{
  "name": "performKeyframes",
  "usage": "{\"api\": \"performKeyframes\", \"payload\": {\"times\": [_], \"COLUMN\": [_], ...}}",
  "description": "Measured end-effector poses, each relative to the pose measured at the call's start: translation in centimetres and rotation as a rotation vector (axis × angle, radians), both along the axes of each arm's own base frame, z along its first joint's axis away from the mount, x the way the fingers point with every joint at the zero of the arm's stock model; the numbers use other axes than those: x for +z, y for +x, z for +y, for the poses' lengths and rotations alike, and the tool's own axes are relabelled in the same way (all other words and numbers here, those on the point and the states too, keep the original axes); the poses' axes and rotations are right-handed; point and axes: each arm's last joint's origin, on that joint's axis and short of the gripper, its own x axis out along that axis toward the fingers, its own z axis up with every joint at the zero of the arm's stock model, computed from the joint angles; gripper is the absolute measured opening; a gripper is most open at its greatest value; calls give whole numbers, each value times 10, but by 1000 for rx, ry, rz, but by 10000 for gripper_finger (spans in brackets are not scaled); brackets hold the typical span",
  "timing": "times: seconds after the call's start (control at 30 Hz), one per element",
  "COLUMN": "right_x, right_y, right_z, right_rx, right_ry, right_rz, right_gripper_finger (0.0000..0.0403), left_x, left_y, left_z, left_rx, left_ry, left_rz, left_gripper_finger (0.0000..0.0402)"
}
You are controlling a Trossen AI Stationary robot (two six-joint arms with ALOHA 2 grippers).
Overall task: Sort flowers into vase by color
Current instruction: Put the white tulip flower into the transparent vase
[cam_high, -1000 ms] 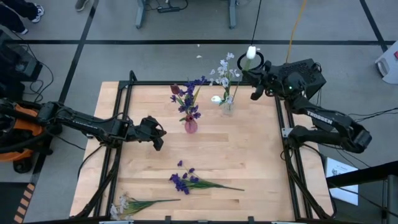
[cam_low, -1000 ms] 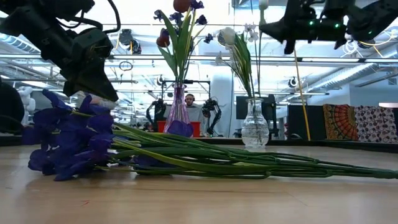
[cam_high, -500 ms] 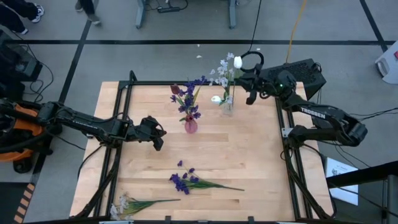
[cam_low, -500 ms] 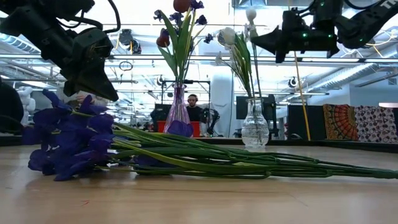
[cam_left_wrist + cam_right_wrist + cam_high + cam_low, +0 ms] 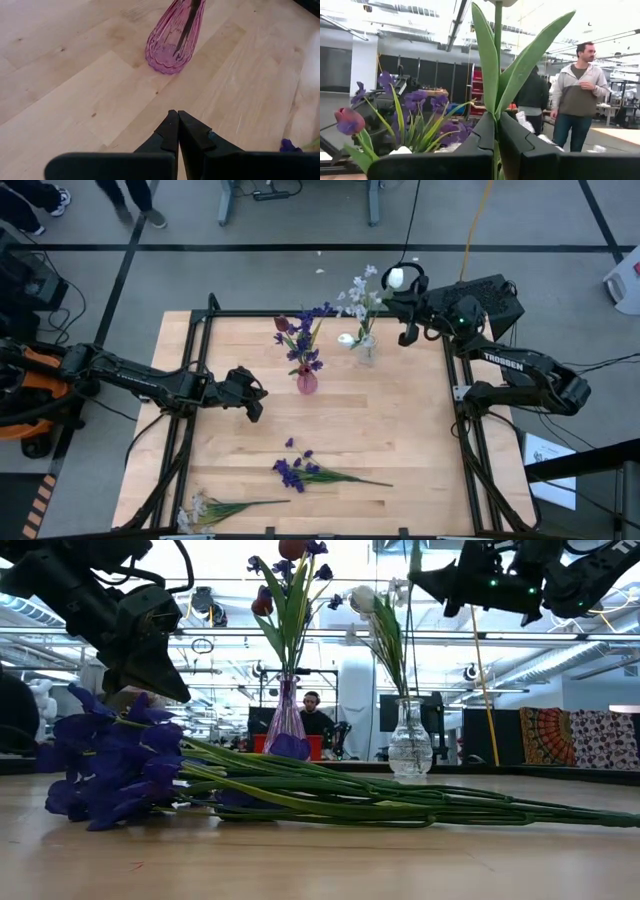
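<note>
My right gripper [image 5: 404, 320] is high over the table's far right corner, shut on a white tulip [image 5: 396, 278] beside the clear vase [image 5: 365, 352], which holds white flowers. The pink vase [image 5: 306, 383] holds purple blossoms and dark red tulips. A purple bunch [image 5: 300, 472] and a spray of tiny white blossoms [image 5: 205, 508] lie flat on the table near its near edge. My left gripper [image 5: 255, 402] is shut and empty, low over the table left of the pink vase [image 5: 170, 47]. My right gripper pinches the white tulip's green stem [image 5: 496, 131] between its two fingers, below the leaves. The fingers come level from the table's right and lie across the stem. The tulip stands upright, blossom above the fingers. Whether its lower end reaches the clear vase [image 5: 408, 745], I cannot tell.
A black frame rail [image 5: 330, 313] runs along the table's far edge and down its sides. Bare wood lies between the two vases and the flowers near the near edge. A person [image 5: 577, 95] stands in the room beyond the table.
My right gripper swung the white tulip toward the table's left and down, closer to the clear vase, then came back a little to the right and up. It stayed shut on the stem throughout.
</note>
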Motion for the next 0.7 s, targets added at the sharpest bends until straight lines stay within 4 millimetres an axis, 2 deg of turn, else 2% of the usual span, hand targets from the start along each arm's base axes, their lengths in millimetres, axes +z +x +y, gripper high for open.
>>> {"api": "performKeyframes", "payload": {"times": [0.37, 0.6, 0.7], "right_x": [-18, -26, -36], "right_y": [4, 7, 7], "right_z": [-5, -7, -6], "right_rx": [-55, -38, -25], "right_ry": [32, 43, 38], "right_rz": [164, 208, 213], "right_gripper_finger": [0, 0, 0], "left_x": [0, 0, 0], "left_y": [0, 0, 0], "left_z": [0, 1, 1], "left_rx": [0, 13, 14], "left_ry": [0, 13, 14], "left_rz": [0, -2, -2], "left_gripper_finger": [13, 13, 13]}}
